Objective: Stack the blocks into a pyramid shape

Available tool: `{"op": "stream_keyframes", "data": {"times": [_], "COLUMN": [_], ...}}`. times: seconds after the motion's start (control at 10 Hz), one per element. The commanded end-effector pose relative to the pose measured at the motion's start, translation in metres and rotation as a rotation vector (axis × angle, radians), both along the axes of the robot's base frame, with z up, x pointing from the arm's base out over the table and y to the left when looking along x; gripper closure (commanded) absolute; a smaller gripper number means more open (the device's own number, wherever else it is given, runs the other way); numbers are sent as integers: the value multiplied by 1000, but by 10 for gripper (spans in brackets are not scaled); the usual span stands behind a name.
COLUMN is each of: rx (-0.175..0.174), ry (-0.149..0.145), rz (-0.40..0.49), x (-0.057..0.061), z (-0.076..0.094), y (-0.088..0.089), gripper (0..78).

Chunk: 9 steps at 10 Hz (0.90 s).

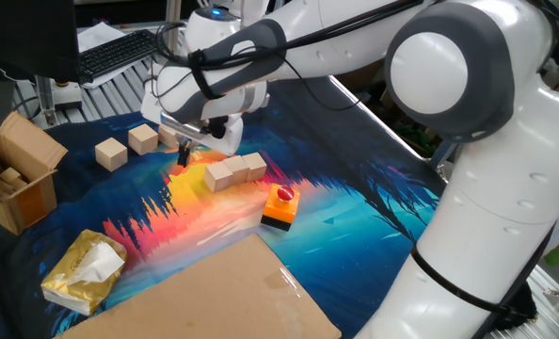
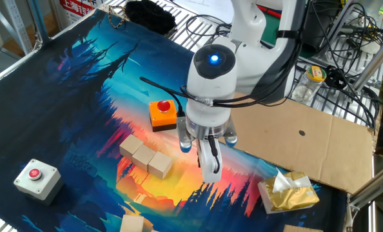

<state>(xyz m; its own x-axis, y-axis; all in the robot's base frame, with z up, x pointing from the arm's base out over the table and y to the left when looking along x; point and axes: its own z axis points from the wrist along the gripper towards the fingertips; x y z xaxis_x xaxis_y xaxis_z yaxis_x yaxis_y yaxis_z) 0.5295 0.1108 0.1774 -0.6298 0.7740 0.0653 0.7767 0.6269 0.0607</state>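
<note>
Bright sunset-and-forest artwork covers the table mat [image 1: 355, 212], and three blocks [image 1: 229, 171] lie on it in a touching row — a flat line, nothing stacked on it. Two more blocks [image 1: 111, 153] sit apart toward the cardboard box [image 1: 21, 179], with another partly hidden behind the arm. Just beside the row hangs the gripper [image 1: 184, 156], fingers pointing down at the mat; they are pressed together. An orange-and-black button block [image 2: 163, 113] rests near the row's end.
</note>
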Motion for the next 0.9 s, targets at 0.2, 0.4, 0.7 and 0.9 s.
{"op": "stream_keyframes", "data": {"times": [0.2, 0.4, 0.7, 0.9], "rx": [6, 4, 6, 6], "ry": [-5, -4, 0, 0], "rz": [-35, -55, -85, -92], "x": [4, 9, 32, 44], "z": [1, -2, -5, -9], "y": [11, 25, 43, 47], "gripper": [764, 764, 764, 764]}}
